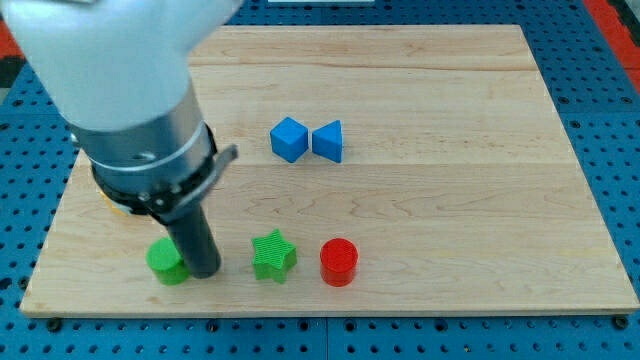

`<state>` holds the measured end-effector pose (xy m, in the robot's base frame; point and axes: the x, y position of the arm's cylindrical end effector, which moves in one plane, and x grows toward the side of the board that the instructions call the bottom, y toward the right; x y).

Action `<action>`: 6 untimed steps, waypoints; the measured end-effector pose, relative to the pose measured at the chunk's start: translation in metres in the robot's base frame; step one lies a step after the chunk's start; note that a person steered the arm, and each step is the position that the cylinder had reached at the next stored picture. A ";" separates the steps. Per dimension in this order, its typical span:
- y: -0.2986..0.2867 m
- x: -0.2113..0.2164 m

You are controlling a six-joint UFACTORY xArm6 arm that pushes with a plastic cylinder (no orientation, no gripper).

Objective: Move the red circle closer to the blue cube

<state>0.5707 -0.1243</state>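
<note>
The red circle (338,261) is a short red cylinder near the view's bottom, right of centre-left. The blue cube (288,138) sits higher up, near the board's middle, with a blue triangular block (328,141) touching or almost touching its right side. My tip (204,270) is at the end of the dark rod, low on the view's left, right beside a green block (166,261) and left of a green star (272,255). The tip is well to the left of the red circle, with the star between them.
The wooden board (450,180) lies on a blue perforated table. The arm's large white and grey body (120,90) covers the board's upper left. A yellow block (118,205) peeks out under it at the left.
</note>
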 end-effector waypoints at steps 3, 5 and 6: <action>0.022 0.048; 0.100 0.039; 0.116 0.029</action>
<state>0.6001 -0.0080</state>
